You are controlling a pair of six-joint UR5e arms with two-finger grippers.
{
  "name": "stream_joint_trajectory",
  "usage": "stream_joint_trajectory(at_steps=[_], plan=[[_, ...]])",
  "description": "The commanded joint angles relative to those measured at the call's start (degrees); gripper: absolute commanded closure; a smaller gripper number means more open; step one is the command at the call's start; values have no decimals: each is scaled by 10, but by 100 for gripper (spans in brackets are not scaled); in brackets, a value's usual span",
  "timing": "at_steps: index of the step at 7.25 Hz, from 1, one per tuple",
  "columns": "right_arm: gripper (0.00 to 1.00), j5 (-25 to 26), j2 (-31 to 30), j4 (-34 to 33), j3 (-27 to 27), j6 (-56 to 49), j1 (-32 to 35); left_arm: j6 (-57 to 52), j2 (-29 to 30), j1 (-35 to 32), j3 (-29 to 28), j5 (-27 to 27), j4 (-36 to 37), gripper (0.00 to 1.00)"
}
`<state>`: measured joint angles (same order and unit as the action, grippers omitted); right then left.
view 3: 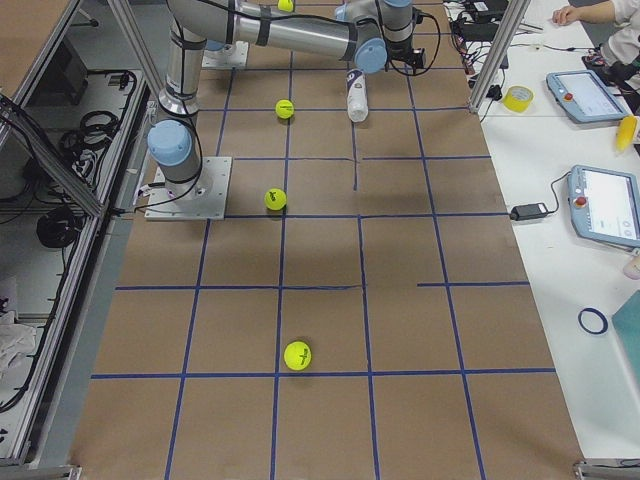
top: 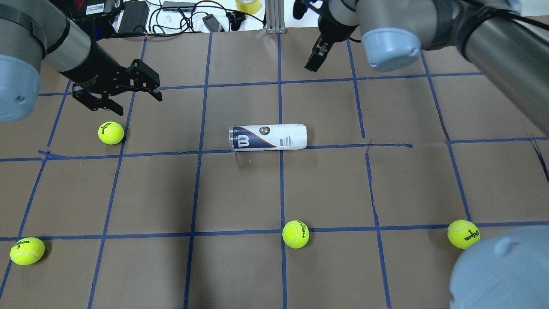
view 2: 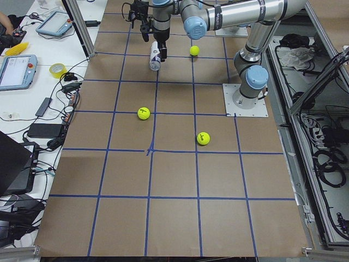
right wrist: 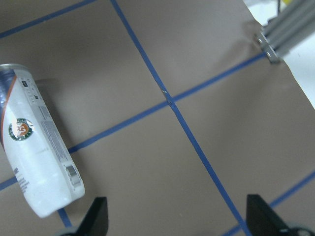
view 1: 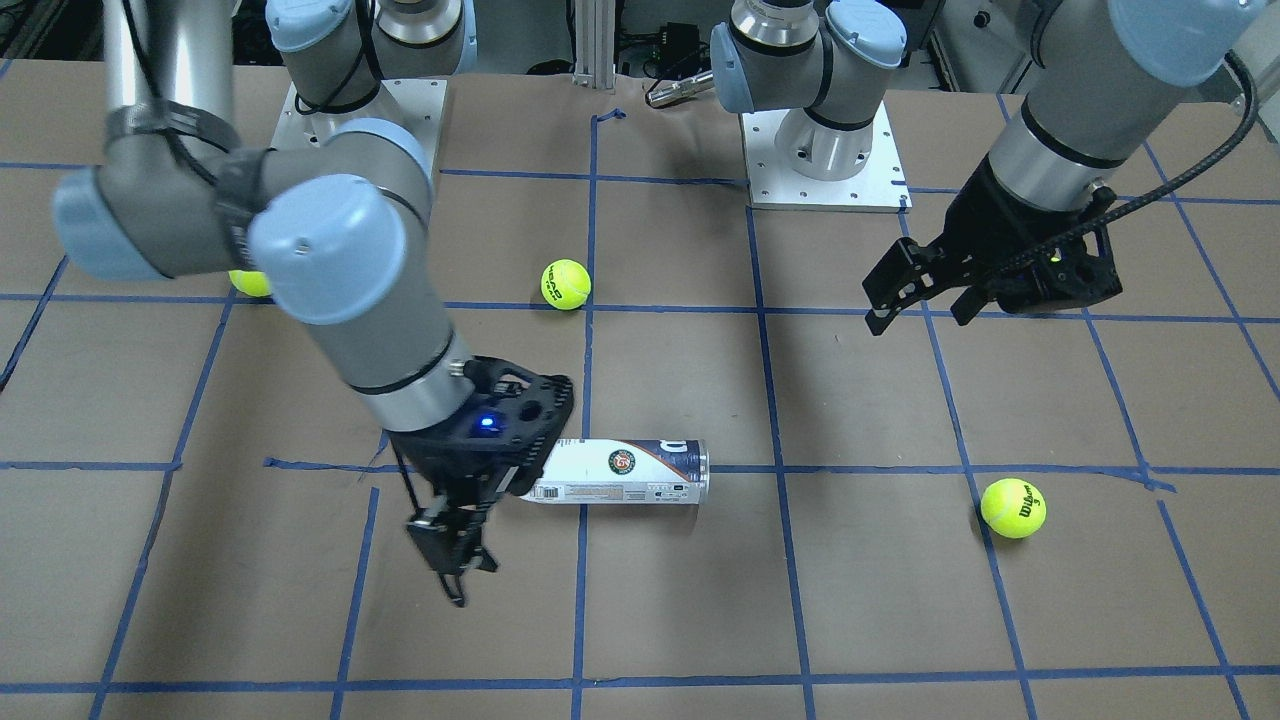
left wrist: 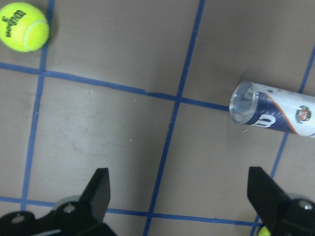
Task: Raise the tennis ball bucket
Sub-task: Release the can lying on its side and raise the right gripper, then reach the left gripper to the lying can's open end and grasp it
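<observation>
Tennis ball bucket (top: 274, 137): white W logo on the navy band; barcode on the white part; emblem lettering too small to read.
Middle ball (top: 295, 234): Wilson.
Right-hand ball (top: 463, 234): Wilson, 3.
Left corner ball (top: 27, 250): 3, brand probably Wilson.
Upper-left ball (top: 111, 132): Wilson.

The tennis ball bucket (top: 268, 137) has a white label that turns navy blue at the end farthest from the right gripper (view 1: 465, 575). That end bears a white W, a thin orange stripe and a round green-and-orange emblem. The right gripper is black with a glowing blue light. The left gripper (top: 138, 103) is black too, and the tennis ball (top: 111, 132) beside it is yellow-green with black lettering. The table (top: 326, 184) beneath both is brown, gridded in blue tape.
</observation>
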<state>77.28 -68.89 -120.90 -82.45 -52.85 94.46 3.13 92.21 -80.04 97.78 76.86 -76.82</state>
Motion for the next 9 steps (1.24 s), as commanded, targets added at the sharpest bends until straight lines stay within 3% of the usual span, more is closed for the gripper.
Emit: stream_joint_trajectory(at_steps=[1, 3, 7, 9], plan=[[0, 31, -80, 139, -1, 104, -67, 0, 41, -4, 7, -63, 45, 0], [0, 97, -175, 218, -11, 268, -67, 0, 72, -11, 20, -143, 78, 0], [0, 89, -219, 320, -25, 432, -65, -2, 161, -21, 78, -243, 200, 0], [0, 99, -230, 314, -24, 466, -63, -1, 204, -43, 78, -254, 215, 0]])
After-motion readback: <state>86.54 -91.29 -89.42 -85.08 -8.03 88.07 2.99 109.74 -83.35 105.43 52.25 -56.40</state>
